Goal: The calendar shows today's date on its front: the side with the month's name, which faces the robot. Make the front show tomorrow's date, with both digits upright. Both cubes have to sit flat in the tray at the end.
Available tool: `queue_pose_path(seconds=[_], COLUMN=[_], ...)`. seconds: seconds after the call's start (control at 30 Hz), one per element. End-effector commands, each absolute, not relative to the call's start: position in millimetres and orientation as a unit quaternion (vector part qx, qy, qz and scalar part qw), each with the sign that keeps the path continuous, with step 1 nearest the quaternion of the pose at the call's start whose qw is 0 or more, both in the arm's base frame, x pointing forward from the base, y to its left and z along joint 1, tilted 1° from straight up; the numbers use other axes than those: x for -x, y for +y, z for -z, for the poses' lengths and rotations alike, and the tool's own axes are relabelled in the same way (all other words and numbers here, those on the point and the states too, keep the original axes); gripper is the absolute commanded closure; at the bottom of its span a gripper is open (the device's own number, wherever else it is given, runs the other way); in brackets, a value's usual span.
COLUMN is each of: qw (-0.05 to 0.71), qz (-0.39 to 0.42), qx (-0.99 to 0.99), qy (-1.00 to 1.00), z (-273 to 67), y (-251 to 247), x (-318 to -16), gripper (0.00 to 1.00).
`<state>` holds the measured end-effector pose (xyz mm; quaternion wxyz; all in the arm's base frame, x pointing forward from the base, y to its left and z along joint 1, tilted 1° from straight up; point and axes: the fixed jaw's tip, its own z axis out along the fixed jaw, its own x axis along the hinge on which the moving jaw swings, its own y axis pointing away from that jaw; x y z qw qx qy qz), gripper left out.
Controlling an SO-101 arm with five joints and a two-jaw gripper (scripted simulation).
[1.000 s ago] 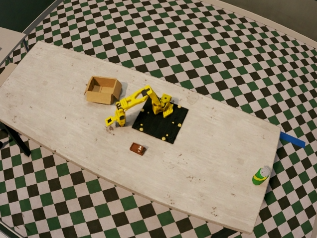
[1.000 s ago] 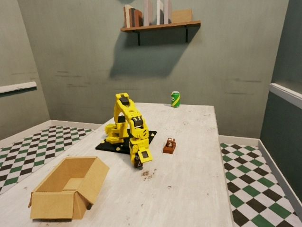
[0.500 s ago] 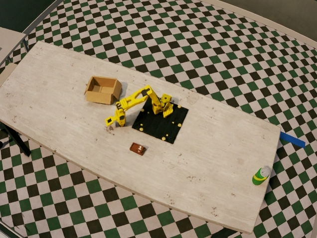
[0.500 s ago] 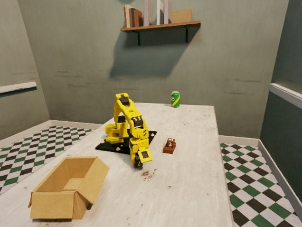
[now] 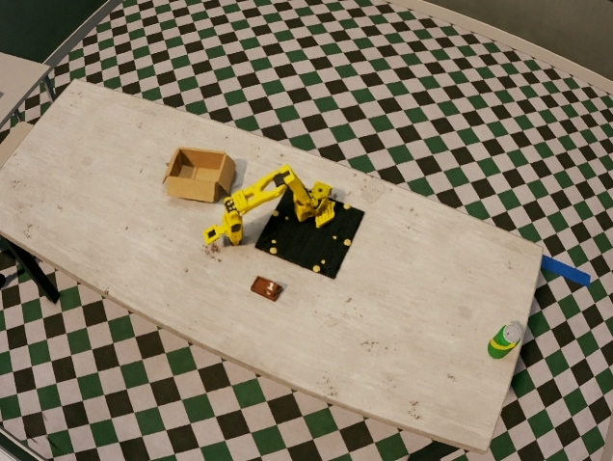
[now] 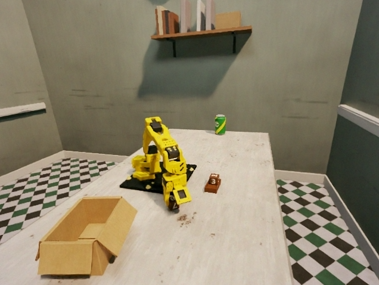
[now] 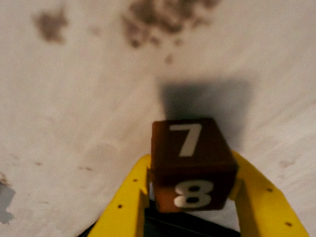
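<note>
Yellow arm (image 5: 267, 190) is reaching off its black base plate (image 5: 346, 218) toward the cardboard box (image 5: 199, 174), wrist pointing down at the white tabletop (image 5: 396, 297).

Gripper (image 7: 192, 199) is closing tight on a brown number cube (image 7: 192, 164), one yellow finger on each side. Wrist view is showing 2 faces: a white 7 on the far face, an 8 on the face nearer the camera. The other faces are turning away from the lens. The cube's shadow is falling on the table beyond it, so whether the cube is touching the surface or just above it cannot be told. In the exterior view the cube (image 6: 173, 203) is mostly hiding behind the gripper (image 6: 175, 204); only a dark corner with part of a digit is peeking out. In the top view it is too small to make out under the gripper (image 5: 218, 237).

Calendar tray (image 6: 211, 189) is sitting well apart, in front of the base plate, with 1 cube (image 6: 214, 180) in it showing a 3. The month lettering is too blurred to read. From above, the tray (image 5: 266, 288) is showing only white smudges.

A green can (image 5: 504, 340) is standing at the table's far edge.
</note>
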<state>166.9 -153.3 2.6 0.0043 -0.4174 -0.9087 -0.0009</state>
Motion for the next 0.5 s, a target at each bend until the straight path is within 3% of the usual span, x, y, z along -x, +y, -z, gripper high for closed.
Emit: queue_pose_path(seconds=[0.0,0.47], qw=[0.013,0.013], qz=[0.005,0.005], qx=[0.417,0.417], qy=[-0.909,-0.909], z=[-0.1,-29.2], y=[-151.9,-153.9], x=[-163.5,-165.2], gripper=[1.0,1.0])
